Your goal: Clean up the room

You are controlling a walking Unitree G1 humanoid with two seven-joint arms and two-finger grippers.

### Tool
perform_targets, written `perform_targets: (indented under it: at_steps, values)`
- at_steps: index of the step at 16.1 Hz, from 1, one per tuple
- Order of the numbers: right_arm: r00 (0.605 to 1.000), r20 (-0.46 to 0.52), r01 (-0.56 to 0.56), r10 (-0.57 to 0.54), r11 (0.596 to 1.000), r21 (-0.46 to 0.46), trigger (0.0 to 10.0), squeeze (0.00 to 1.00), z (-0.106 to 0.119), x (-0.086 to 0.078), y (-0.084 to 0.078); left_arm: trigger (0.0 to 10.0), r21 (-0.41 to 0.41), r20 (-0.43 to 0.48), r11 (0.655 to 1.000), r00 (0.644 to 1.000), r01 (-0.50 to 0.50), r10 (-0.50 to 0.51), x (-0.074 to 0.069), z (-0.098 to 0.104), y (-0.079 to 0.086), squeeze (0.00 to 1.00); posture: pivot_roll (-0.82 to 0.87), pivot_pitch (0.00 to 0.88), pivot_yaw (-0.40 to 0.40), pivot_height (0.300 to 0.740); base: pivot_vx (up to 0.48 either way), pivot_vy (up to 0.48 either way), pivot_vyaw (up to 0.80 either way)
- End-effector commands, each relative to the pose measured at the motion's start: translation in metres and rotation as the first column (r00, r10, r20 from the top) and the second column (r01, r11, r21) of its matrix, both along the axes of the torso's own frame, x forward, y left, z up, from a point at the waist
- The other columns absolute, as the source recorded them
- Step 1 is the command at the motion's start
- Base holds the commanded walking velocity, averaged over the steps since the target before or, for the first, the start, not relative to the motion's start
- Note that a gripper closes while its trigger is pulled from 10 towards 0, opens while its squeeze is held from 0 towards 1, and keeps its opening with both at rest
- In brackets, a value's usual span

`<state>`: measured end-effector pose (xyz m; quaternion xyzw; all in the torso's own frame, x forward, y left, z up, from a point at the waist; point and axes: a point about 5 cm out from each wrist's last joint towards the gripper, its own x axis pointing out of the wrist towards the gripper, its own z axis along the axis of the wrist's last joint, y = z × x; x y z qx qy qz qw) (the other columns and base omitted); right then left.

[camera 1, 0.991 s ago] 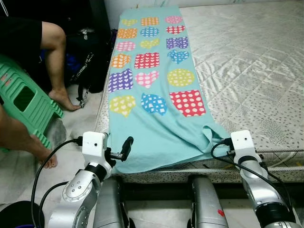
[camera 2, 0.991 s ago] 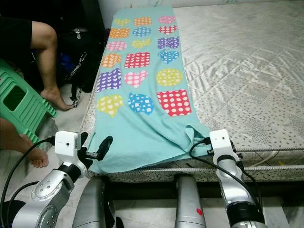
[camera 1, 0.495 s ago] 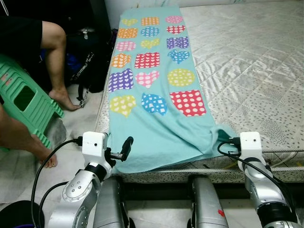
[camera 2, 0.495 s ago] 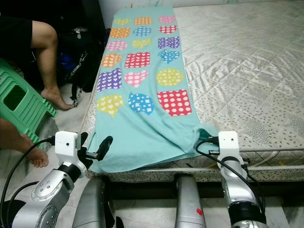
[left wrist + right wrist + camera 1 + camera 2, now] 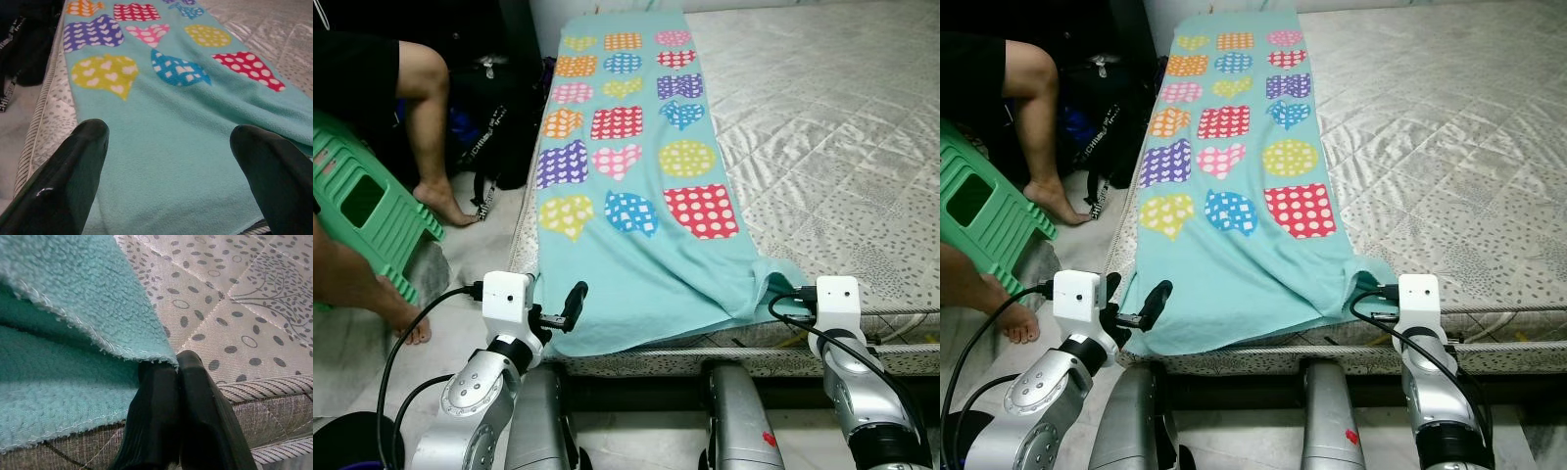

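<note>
The blanket (image 5: 646, 264) is soft teal fleece, matt and fuzzy, nubbly on its underside. The mattress (image 5: 842, 147) is quilted cloth with a faint satin sheen. The left pincer (image 5: 171, 161) has glossy black plastic fingers (image 5: 68, 171). The stool (image 5: 362, 211) is smooth green plastic.

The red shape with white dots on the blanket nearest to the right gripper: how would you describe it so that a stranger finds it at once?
Start at the mattress and find the turquoise blanket along its left side. In the row of shapes nearest the robot, take the one toward the right gripper, which pinches the blanket's corner. This red shape is red with white dots, while its row neighbours are blue and yellow.
</note>
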<state>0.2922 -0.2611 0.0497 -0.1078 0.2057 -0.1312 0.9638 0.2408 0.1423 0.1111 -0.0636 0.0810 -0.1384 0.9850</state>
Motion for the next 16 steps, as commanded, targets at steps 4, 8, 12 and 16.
perform_targets:
  at_steps: [4, 8, 12, 16]
  values:
    - [1.000, -0.014, 0.020, -0.020, 1.000, 0.000, 0.0, 0.00, -0.0017, -0.0038, -0.0052, 10.0, 0.012, 0.011, 1.000, 1.000, -0.010, 0.010, -0.0008, 0.0025, 0.0045, 0.00, -0.06, 0.054, 0.078, 0.521, 0.000, 0.000, 0.00]
    - [1.000, -0.014, 0.020, -0.020, 1.000, 0.000, 0.0, 0.00, -0.0017, -0.0038, -0.0052, 10.0, 0.012, 0.011, 1.000, 1.000, -0.010, 0.010, -0.0008, 0.0025, 0.0045, 0.00, -0.06, 0.054, 0.078, 0.521, 0.000, 0.000, 0.00]
    - [1.000, -0.013, 0.017, -0.017, 1.000, 0.003, 0.0, 0.00, -0.0009, -0.0052, -0.0059, 10.0, 0.012, 0.011, 1.000, 1.000, -0.011, 0.011, -0.0007, 0.0026, 0.0048, 0.00, -0.06, 0.053, 0.078, 0.521, 0.000, 0.000, 0.00]
    - [1.000, -0.013, 0.017, -0.017, 1.000, 0.003, 0.0, 0.00, -0.0009, -0.0052, -0.0059, 10.0, 0.012, 0.011, 1.000, 1.000, -0.011, 0.011, -0.0007, 0.0026, 0.0048, 0.00, -0.06, 0.053, 0.078, 0.521, 0.000, 0.000, 0.00]
